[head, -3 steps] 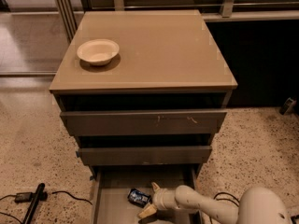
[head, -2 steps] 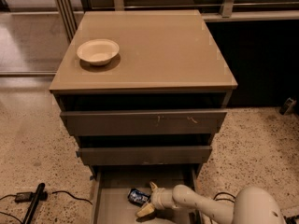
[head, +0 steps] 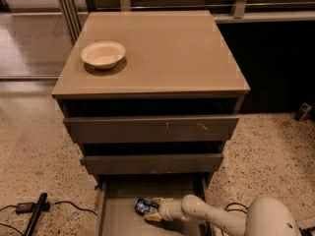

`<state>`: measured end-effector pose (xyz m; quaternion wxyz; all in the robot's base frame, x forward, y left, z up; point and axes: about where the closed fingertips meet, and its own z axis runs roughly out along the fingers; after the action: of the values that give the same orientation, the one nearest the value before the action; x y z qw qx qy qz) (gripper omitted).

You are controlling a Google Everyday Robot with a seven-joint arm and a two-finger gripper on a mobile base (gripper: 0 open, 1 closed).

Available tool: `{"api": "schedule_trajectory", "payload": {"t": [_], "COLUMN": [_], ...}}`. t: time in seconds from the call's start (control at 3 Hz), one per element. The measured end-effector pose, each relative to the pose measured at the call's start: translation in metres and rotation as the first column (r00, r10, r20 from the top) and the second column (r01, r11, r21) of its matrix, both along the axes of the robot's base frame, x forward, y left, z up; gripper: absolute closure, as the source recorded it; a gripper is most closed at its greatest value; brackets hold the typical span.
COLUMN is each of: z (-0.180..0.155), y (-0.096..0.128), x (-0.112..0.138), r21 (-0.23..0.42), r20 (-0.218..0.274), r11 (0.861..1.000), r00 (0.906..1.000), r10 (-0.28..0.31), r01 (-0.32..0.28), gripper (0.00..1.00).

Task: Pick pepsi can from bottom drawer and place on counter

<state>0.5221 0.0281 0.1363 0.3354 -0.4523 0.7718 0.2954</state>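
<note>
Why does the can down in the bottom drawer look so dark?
In the camera view, light falls from above: the counter gleams pale, the white bowl casts a soft shadow at its near edge, and the bottom drawer lies shaded under the two drawers above, so the pepsi can looks dim, with the gripper right beside it.

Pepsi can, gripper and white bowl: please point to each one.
pepsi can (head: 142, 206), camera view, its blue side.
gripper (head: 151, 209), camera view, its front end, inside the bottom drawer (head: 120, 222).
white bowl (head: 103, 54), camera view, its inner middle.
</note>
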Motion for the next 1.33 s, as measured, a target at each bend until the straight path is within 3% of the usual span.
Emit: {"api": "schedule_trajectory", "payload": {"t": [0.67, 1.0, 1.33], "z": [0.0000, 0.0000, 0.0014], "y": [0.0001, 0.0001, -0.0003], "x": [-0.0001, -0.0001, -0.0031], "r21": [0.000, 0.000, -0.005], "r20": [0.000, 0.000, -0.015], "r11": [1.000, 1.000, 1.000], "r00": [1.0000, 1.0000, 0.9998], "r10": [0.000, 0.000, 0.013], "r01": [0.000, 0.000, -0.013], "gripper": [0.88, 1.00, 1.00]}}
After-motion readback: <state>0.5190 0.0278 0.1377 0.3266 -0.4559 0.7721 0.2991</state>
